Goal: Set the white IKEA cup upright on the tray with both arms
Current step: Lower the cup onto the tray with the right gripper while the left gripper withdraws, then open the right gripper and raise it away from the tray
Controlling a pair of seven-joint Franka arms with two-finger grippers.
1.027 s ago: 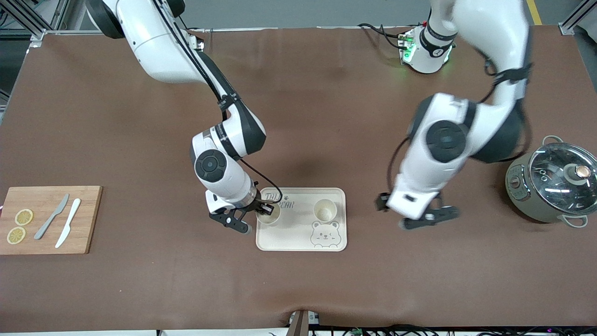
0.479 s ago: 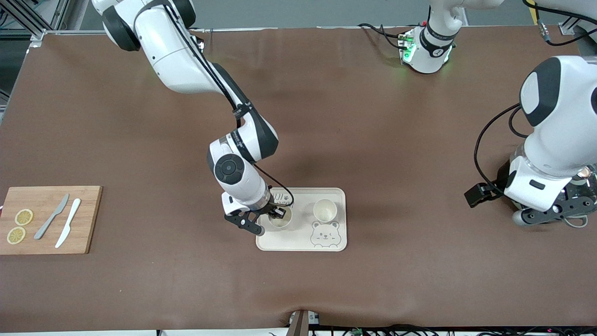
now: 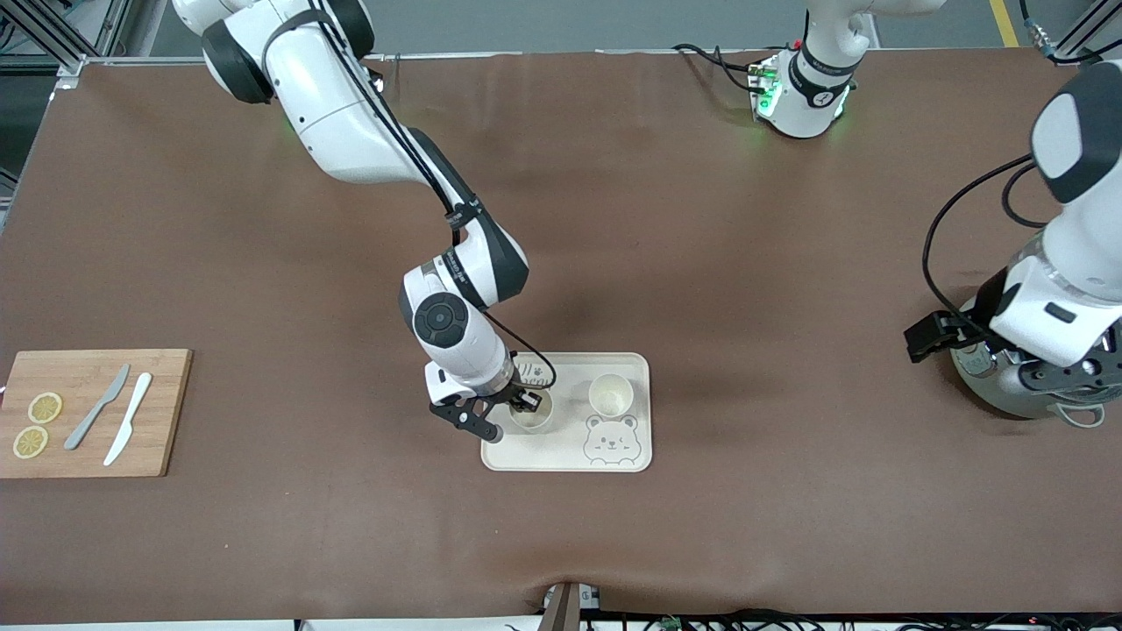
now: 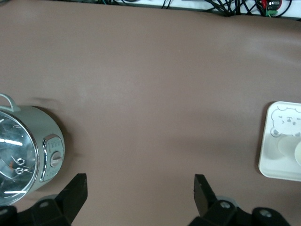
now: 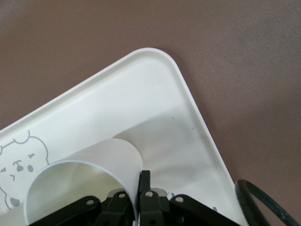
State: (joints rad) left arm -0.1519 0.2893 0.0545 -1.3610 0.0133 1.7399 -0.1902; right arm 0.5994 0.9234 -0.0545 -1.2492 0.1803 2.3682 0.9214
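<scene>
- Now the right gripper (image 3: 507,414) pinches the rim of a white cup (image 3: 531,412), one finger inside, holding it upright low over the tray (image 3: 561,456).
- Another cup (image 3: 611,394) already stands on the tray beside it.
- Left gripper (image 4: 140,188) draws back, spread wide and empty, over the pot (image 3: 1008,394).
- Next, I judge: set down, release, lift straight up.

R arm reaches in from its base, right gripper (image 3: 507,417) low, jaws pinched on cup (image 3: 531,412) rim. L arm draws back, left gripper (image 4: 140,190) raised, jaws wide apart.
</scene>
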